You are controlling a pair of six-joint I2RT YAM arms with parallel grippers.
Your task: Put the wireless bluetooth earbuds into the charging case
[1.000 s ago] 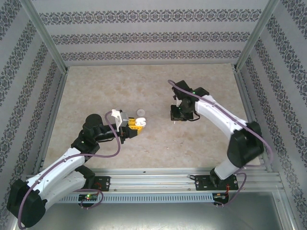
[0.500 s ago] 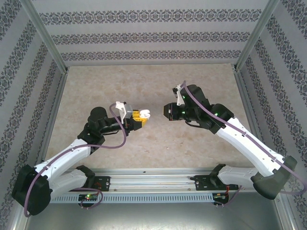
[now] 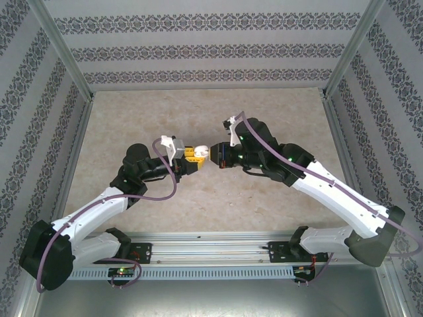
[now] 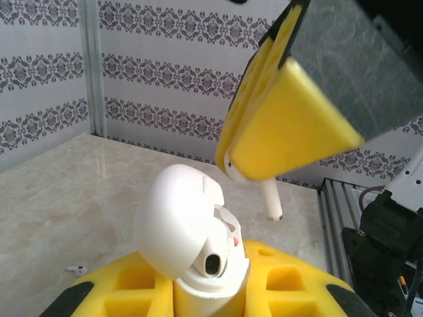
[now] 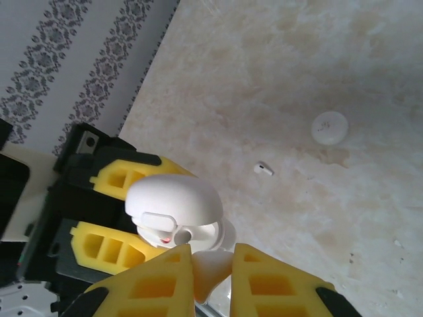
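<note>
Both arms meet above the middle of the desk (image 3: 198, 112). My left end effector (image 3: 197, 157) is clenched on the charging case (image 4: 188, 228). It grips the lower body between its yellow jaws, so the case stands roughly upright and clear of the desk. The lid is swung open and tilted to one side, exposing the inner wells.

My right end effector (image 5: 211, 259) is clenched on one earbud (image 4: 270, 198), pinched by its head with the white stem hanging free. In the left wrist view this earbud sits just above and beside the open case. As far as I can judge, it is not touching the case.

A second earbud (image 5: 264, 169) lies loose on the desk, well apart from the case. A flat round white disc (image 5: 329, 127) rests on the desk near that second earbud.
</note>
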